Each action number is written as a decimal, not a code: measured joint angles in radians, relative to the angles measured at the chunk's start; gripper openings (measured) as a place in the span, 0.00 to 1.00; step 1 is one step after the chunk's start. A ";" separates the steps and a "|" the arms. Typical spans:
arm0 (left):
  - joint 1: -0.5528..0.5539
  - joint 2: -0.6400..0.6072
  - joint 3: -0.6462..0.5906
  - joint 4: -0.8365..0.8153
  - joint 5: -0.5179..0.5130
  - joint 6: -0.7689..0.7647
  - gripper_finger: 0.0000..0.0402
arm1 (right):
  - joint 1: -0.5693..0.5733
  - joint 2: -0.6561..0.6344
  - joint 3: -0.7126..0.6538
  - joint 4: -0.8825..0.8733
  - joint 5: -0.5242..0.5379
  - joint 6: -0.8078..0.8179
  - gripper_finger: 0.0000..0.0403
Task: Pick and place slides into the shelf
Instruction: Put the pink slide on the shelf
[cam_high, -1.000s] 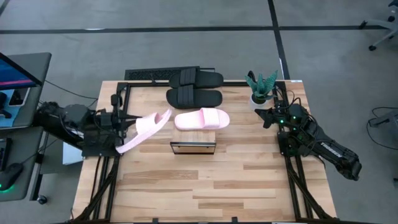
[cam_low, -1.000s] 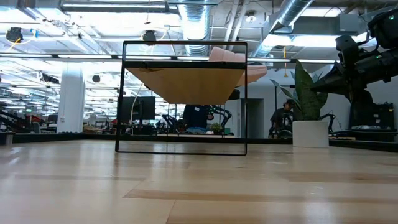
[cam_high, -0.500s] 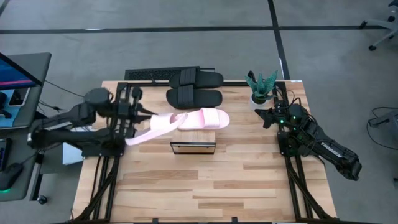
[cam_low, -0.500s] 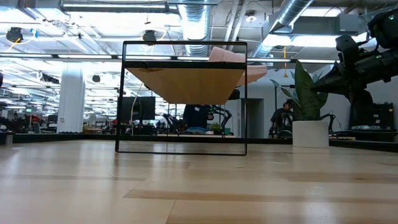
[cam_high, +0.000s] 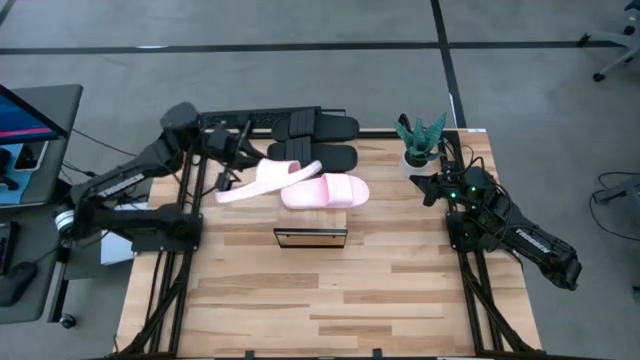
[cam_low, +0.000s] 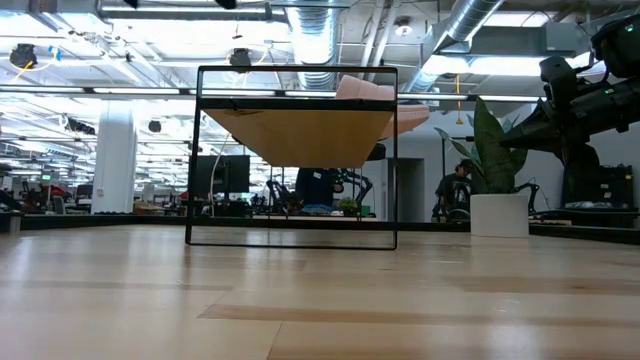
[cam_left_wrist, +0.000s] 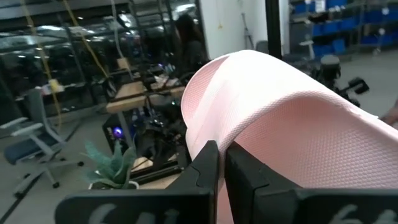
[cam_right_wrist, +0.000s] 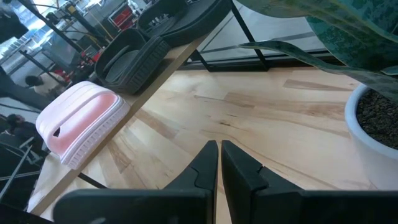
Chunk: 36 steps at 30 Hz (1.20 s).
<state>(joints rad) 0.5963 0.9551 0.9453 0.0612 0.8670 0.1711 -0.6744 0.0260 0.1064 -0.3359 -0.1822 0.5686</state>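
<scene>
My left gripper (cam_high: 238, 165) is shut on a pale pink slide (cam_high: 275, 180), carried in the air beside the shelf; its wide strap (cam_left_wrist: 280, 124) fills the left wrist view. The second pink slide (cam_high: 325, 191) lies sole down on the shelf's wood plank (cam_right_wrist: 146, 84), seen from below in the low view (cam_low: 365, 88). Two black slides (cam_high: 312, 156) lie on the same plank farther back. The shelf (cam_low: 300, 125) stands on its dark frame on the table. My right gripper (cam_high: 428, 186) is shut and waits near the table's right edge. My left gripper holds the pink slide near its middle, at the strap's edge, coming from the table's left. The fingers (cam_left_wrist: 205, 165) stand almost together beside the strap and cover the place of contact. The slide is lifted clear of the table, roughly level, pointing right.
A potted plant (cam_high: 420, 140) in a white pot (cam_right_wrist: 373, 118) stands at the table's far right corner, close to my right gripper. The near edge of the shelf's dark frame shows in front of the slides. Bare wood tabletop (cam_high: 330, 300) lies toward the near edge.
My left gripper has carried the pink slide toward the far edge and to the right, closer to the shelf. The slide has turned from a steep slant to lying nearly across, its right end now by the other pink slide. The right arm has kept still.
</scene>
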 joint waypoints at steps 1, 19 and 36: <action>-0.008 0.026 0.014 0.000 0.000 0.017 0.00 | 0.000 0.000 0.000 0.000 0.000 0.000 0.03; -0.252 0.259 0.302 -0.343 -0.393 0.420 0.00 | 0.000 0.000 0.000 0.000 0.000 0.000 0.03; -0.410 0.334 0.302 -0.309 -0.503 0.426 0.00 | 0.000 0.001 0.000 0.000 0.000 0.000 0.03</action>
<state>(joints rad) 0.1859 1.2891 1.2472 -0.2476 0.3635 0.5972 -0.6743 0.0271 0.1062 -0.3356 -0.1822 0.5686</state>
